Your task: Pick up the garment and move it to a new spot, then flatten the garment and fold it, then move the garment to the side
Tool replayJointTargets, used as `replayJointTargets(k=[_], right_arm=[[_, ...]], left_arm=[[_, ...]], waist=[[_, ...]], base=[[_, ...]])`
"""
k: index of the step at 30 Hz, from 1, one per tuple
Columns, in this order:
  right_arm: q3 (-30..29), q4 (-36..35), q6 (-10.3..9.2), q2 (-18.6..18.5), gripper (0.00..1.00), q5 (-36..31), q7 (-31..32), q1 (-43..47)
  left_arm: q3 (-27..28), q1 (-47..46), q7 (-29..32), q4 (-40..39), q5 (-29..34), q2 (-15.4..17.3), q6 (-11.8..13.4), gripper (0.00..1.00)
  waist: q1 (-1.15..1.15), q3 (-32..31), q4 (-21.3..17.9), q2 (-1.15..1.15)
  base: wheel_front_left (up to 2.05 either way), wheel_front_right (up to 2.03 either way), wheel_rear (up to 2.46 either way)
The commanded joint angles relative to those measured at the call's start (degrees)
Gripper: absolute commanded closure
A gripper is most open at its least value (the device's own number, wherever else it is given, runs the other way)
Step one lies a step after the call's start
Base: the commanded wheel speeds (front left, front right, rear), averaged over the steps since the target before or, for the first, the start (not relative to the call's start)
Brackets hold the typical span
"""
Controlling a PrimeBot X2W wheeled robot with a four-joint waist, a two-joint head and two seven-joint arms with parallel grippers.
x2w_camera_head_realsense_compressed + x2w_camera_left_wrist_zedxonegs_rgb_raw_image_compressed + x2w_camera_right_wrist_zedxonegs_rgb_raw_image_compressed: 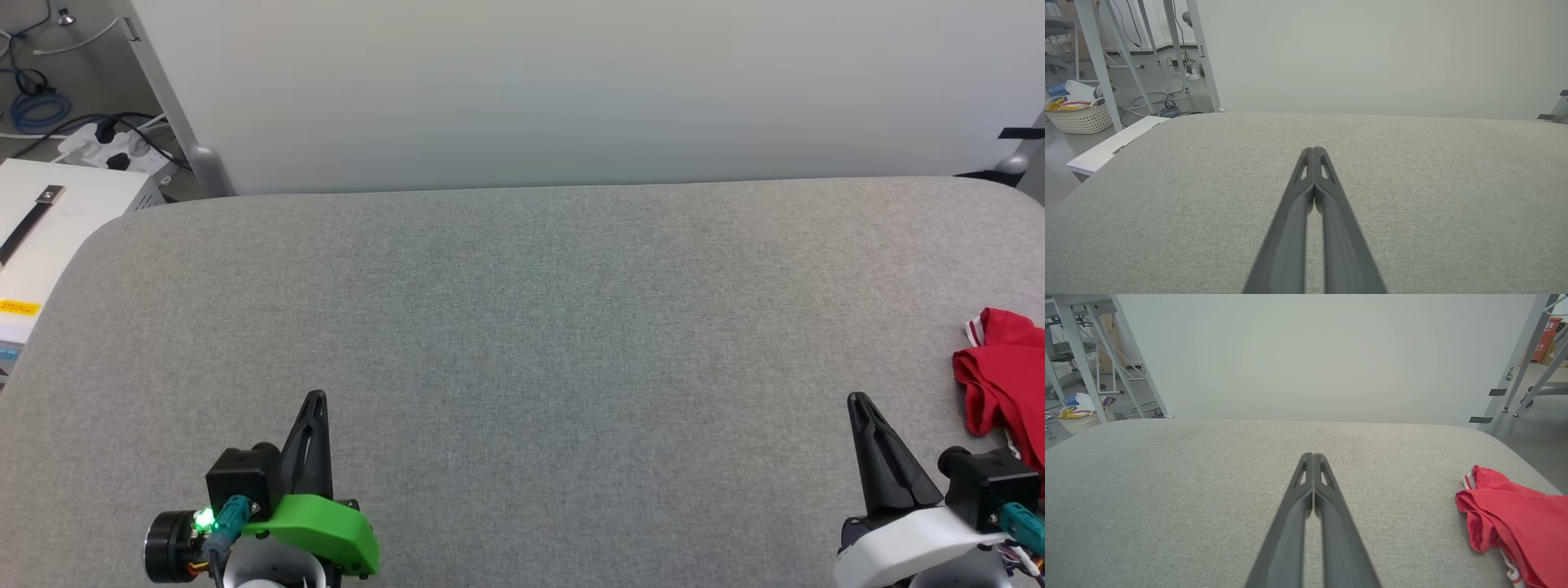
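We see left claw [315, 400] closed, empty, over grey fabric bench [522, 310]. Right claw [857, 402] closed too, empty. Crumpled red garment [1004, 371] lies at bench's right edge, near right claw, not touching. On white box [77, 204], yellow label [18, 307]: we cannot read it.

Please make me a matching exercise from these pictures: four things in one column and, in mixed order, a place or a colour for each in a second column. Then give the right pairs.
Column 1
1. garment
2. left claw
3. right claw
4. basket

Column 2
A. white cover at its base
B. on the floor, beyond the grey surface
C. green cover at its base
D. crumpled, near the surface's right edge

Pairs: 1-D, 2-C, 3-A, 4-B
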Motion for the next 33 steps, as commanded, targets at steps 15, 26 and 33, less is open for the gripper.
replayJointTargets(k=[15, 26, 33], right_arm=[[0.0, 1.5, -0.02, 0.5, 1.00, -1.9, 0.7, -2.2], [0.0, 2.3, -0.02, 0.7, 1.00, -2.9, 1.1, -3.0], [0.1, 2.9, -0.02, 0.9, 1.00, -3.6, 1.3, -3.5]], left_arm=[[1.5, 0.0, 2.0, -1.5, 2.8, -1.4, -1.0, 1.00], [2.4, 0.0, 3.2, -2.4, 4.3, -2.0, -1.5, 1.00], [2.9, 0.0, 4.0, -3.0, 5.2, -2.4, -1.8, 1.00]], waist=[[0.00, 0.0, 0.1, 0.00], [0.00, 0.0, 0.2, 0.00], [0.00, 0.0, 0.3, 0.00]], base=[[0.00, 0.00, 0.00], [0.00, 0.00, 0.00], [0.00, 0.00, 0.00]])
